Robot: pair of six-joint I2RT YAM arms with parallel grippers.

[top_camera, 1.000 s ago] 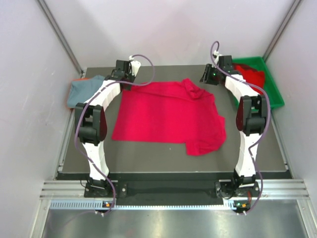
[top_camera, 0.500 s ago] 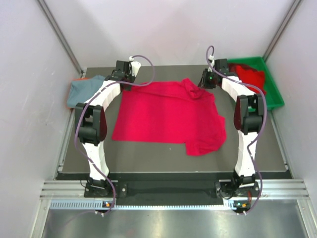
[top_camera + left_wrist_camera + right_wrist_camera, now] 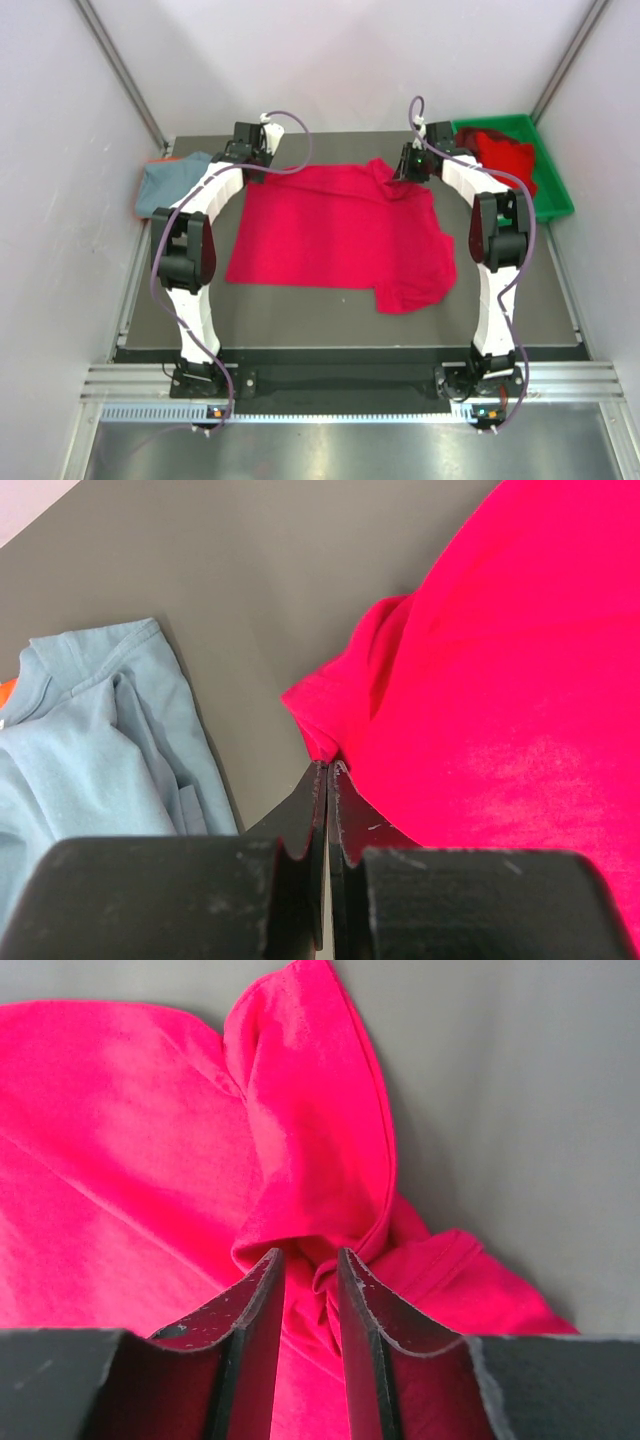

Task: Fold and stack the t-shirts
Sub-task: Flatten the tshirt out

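Table (image 3: 300,310) centre: red t-shirt (image 3: 340,235) spread flat. Left claw (image 3: 327,770) at its far-left corner, jaws pressed together. Right claw (image 3: 310,1260) at far-right corner, jaws narrow, open over bunched fold. Grey-blue t-shirt (image 3: 170,182) far left; red cloth (image 3: 505,150) in green bin (image 3: 556,195) far right.

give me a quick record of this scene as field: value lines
spread shirt: red t-shirt lying on the table, far right corner bunched
left gripper: shut, tips at the shirt's far left corner
right gripper: jaws slightly apart at the bunched fold, grip unclear
set aside: grey-blue t-shirt, far left
green bin: far right, holds red cloth
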